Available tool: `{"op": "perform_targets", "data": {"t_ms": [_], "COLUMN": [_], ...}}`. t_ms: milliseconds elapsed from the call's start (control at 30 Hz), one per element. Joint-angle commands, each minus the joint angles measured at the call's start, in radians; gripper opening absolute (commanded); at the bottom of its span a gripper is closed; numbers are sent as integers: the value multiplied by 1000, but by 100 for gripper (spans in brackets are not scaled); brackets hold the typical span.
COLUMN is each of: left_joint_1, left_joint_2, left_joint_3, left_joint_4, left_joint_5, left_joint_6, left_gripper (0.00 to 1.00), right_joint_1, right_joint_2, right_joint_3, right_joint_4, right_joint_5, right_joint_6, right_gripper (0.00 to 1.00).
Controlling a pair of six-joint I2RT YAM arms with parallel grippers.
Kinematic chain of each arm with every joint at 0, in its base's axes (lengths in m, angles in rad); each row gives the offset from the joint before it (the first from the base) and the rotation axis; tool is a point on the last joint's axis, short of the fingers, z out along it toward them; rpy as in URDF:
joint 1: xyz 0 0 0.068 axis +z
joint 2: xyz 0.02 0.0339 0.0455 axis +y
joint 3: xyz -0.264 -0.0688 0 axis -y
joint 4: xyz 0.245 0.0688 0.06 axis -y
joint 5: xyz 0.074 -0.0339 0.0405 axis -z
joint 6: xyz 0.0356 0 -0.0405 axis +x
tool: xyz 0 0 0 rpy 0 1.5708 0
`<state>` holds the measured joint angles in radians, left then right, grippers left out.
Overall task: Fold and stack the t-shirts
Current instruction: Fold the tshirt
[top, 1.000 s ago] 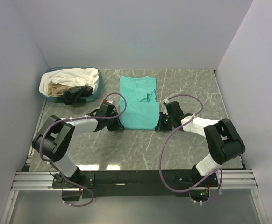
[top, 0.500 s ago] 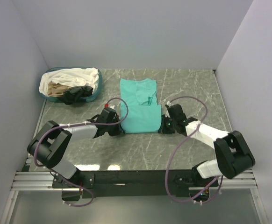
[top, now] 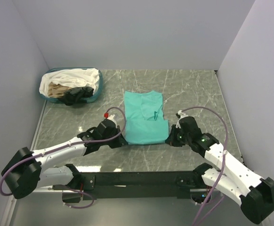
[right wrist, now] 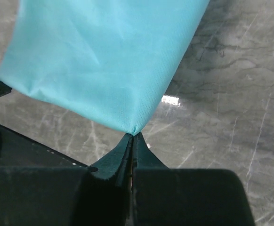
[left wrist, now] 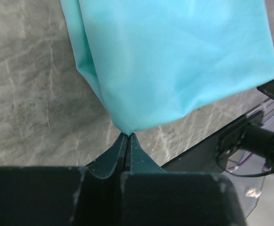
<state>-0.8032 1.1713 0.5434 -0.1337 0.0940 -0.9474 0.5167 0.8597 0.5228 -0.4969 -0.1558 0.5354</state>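
Clamped fully shut on the teal t-shirt at its near hem corners (left gripper, right gripper), keeping the hem taut, presumably for folding.

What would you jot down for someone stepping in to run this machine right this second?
Left hand: shut on the near left corner of the teal shirt.
Right hand: shut on its near right corner.
The teal shirt lies lengthwise in the middle of the table, sleeves seemingly tucked in.
A white shirt, a beige shirt and a black shirt are heaped in the basket at far left.
Done: one shirt out and, it seems, partly folded.
Left: finish that fold, then fold and stack the rest. No stack yet.
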Motion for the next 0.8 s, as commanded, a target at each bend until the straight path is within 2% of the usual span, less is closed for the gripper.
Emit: {"op": "perform_targets", "data": {"t_ms": [0,200,300,567,767], "left_joint_1": [-2,5,44,163,237], "left_joint_2": [-53,-64,-49,-19,19], "left_joint_3": [21,130,200,292,366], "left_joint_4": [-29,-81,-115,-53,-32], "left_joint_5": [-48,-140,-166,-117,-106], "left_joint_6": [-36,-31,-11,30,70], "left_gripper": [1,1,1,1,1], "right_joint_1": [0,-38,-87,-202,-244], "right_joint_2": [-27,45,90,222,303], "right_joint_3": [84,219,276,367,433], "right_joint_4": [-60,18,87,219,262], "right_joint_5": [22,-19,-131,-462,-557], "right_joint_6": [-2,-55,-66,-46,-43], "right_gripper": [0,0,0,0,0]}}
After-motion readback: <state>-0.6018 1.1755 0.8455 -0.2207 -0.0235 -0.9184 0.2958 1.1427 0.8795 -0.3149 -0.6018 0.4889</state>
